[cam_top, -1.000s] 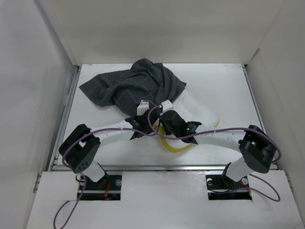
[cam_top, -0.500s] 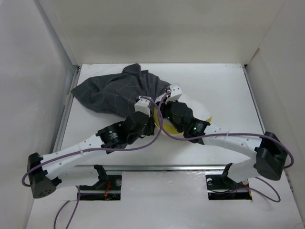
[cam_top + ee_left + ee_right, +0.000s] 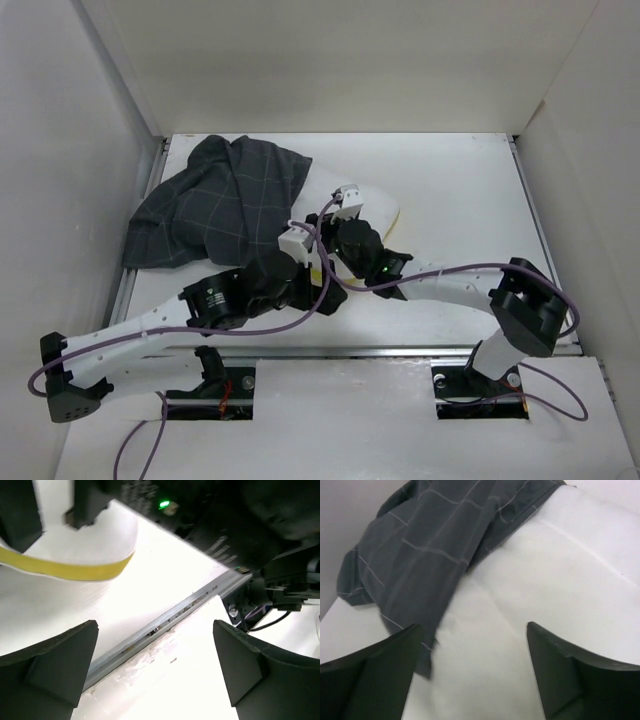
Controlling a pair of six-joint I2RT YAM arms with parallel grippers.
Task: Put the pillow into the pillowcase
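Observation:
The pillowcase (image 3: 215, 205) lies bunched at the table's left back, dark grey with a pale check grid. Part of the white pillow (image 3: 376, 203) sticks out from its right side, the rest hidden under fabric and arms. My right gripper (image 3: 475, 672) hovers open over the pillow (image 3: 545, 585), just beside the pillowcase's edge (image 3: 430, 550), holding nothing. My left gripper (image 3: 155, 675) is open too and looks back over the table's front edge, with the pillow's yellow band (image 3: 65, 569) above its left finger (image 3: 50, 665). From above, both wrists (image 3: 320, 250) crowd together at the pillow's near side.
A metal rail (image 3: 330, 350) runs along the table's near edge (image 3: 150, 630). White walls (image 3: 100, 150) close in left, back and right. The left arm's elbow (image 3: 65, 385) hangs out past the near left corner. Purple cables (image 3: 440, 270) trail along both arms.
Both grippers have gone from shut to open. The pillowcase has shifted left and the pillow has moved left with it. The left elbow has swung out to the near left.

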